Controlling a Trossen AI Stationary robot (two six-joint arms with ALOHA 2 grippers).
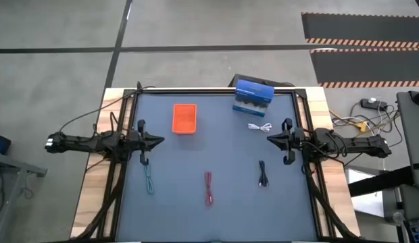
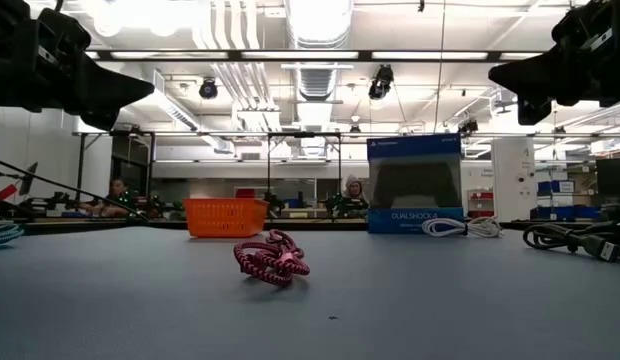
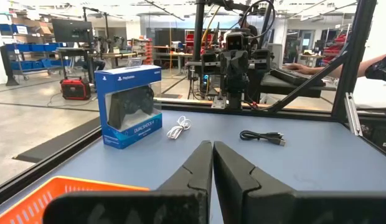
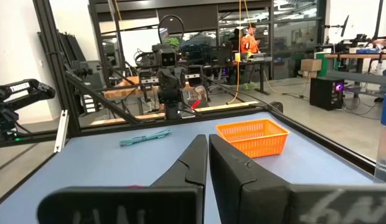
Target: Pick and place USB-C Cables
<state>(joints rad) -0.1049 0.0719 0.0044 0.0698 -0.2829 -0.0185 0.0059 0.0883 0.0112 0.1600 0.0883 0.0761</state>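
Four short folded cables lie flat on the blue-grey table. The teal-green one [image 1: 149, 178] is near the left side, also seen in the right wrist view [image 4: 145, 137]. The red one [image 1: 208, 187] lies near the middle front [image 2: 272, 259]. The black one [image 1: 263, 173] sits right of it [image 3: 262, 136]. The white one [image 1: 260, 127] lies by the blue box [image 3: 178, 129]. My left gripper [image 1: 159, 141] hovers shut at the left side [image 3: 212, 149]. My right gripper [image 1: 270, 139] hovers shut at the right side [image 4: 207, 142]. Neither touches a cable.
An orange basket [image 1: 184, 118] stands at the far left-centre of the table [image 4: 253, 135]. A blue controller box [image 1: 253, 96] stands at the far edge [image 3: 129, 104]. Black frame rails [image 1: 132, 121] border the table. People sit in the room behind [image 2: 351, 193].
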